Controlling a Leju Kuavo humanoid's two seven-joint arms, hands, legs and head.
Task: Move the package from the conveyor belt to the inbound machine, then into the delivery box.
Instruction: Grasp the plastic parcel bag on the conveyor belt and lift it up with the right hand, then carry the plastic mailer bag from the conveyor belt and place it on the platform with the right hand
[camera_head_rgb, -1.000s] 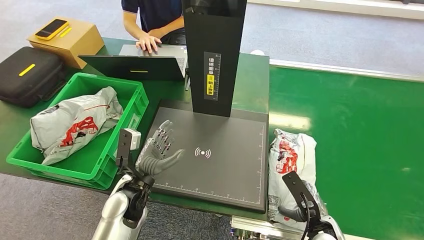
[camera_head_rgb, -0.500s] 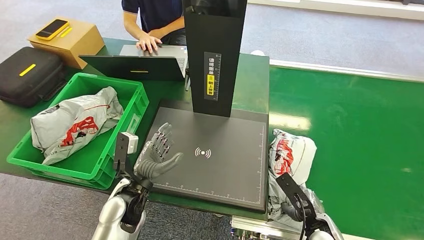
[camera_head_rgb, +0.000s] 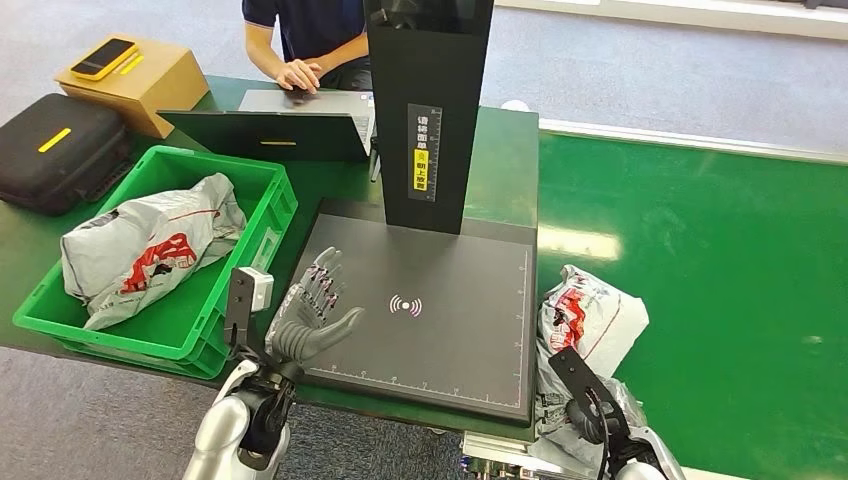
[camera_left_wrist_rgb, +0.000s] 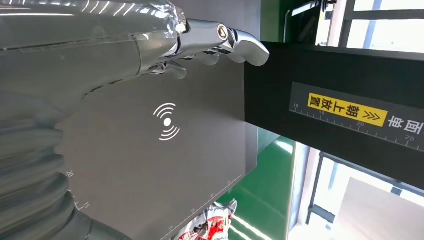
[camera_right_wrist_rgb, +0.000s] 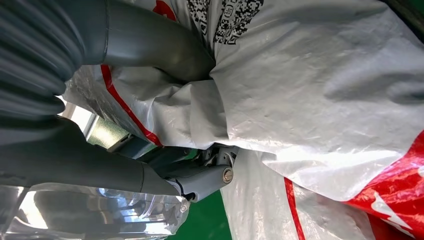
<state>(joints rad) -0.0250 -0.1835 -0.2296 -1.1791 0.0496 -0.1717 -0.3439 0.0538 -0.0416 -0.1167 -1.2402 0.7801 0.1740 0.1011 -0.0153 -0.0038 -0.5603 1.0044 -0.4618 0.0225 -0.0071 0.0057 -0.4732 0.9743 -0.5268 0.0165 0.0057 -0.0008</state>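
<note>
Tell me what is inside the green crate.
The green crate holds one crumpled grey package with red print, lying across its middle. Bare green floor shows beside it; whatever lies beneath the package is covered.

1. The left arm (camera_head_rgb: 232, 432) comes up from below, bent at the wrist.
2. The left hand (camera_head_rgb: 312, 312) is held flat, palm inward, fingers spread and holding nothing.
3. The right arm (camera_head_rgb: 640, 462) sits low at the bottom edge.
4. The right hand (camera_right_wrist_rgb: 165, 125) has thumb and fingers pinched into a package (camera_right_wrist_rgb: 320, 95).
</note>
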